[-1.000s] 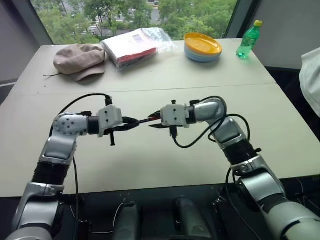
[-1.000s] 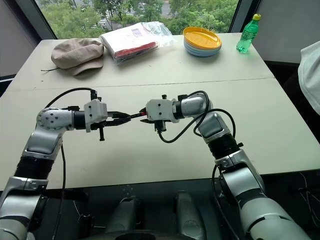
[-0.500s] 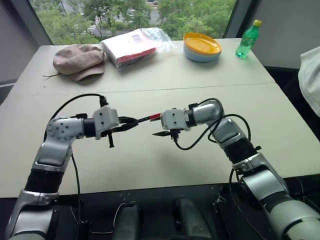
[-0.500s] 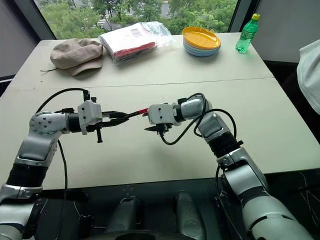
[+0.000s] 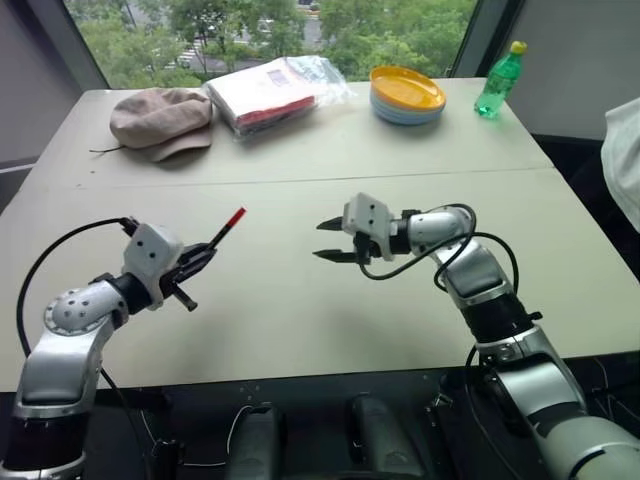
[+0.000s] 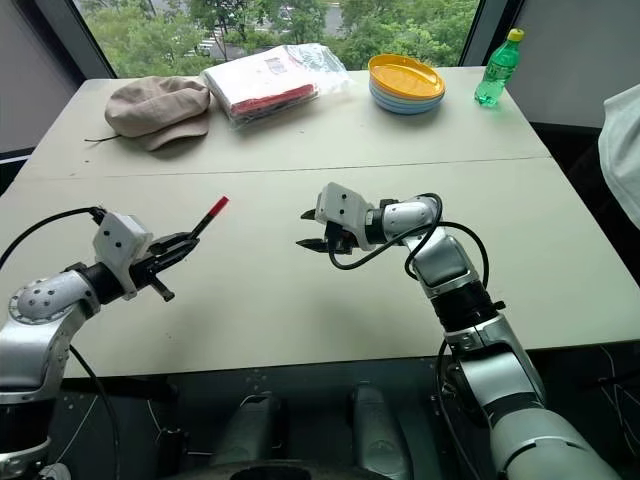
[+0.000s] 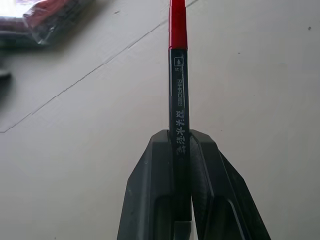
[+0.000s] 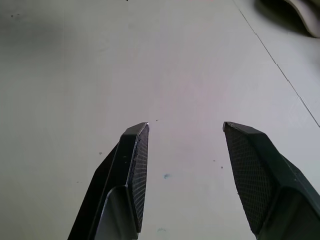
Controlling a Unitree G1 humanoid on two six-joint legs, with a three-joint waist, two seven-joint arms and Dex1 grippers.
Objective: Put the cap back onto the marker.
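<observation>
The slim black-barrelled marker (image 5: 213, 243) with its small red plastic cap (image 5: 235, 217) seated on the tip is clamped by its rear in the left gripper (image 5: 196, 259) — tilted up and clear of the pale table (image 5: 300, 310), being carried off to the left to be laid down. The right gripper (image 5: 328, 241) is held well apart, jaws spread and empty — judged as released once capping was done.
</observation>
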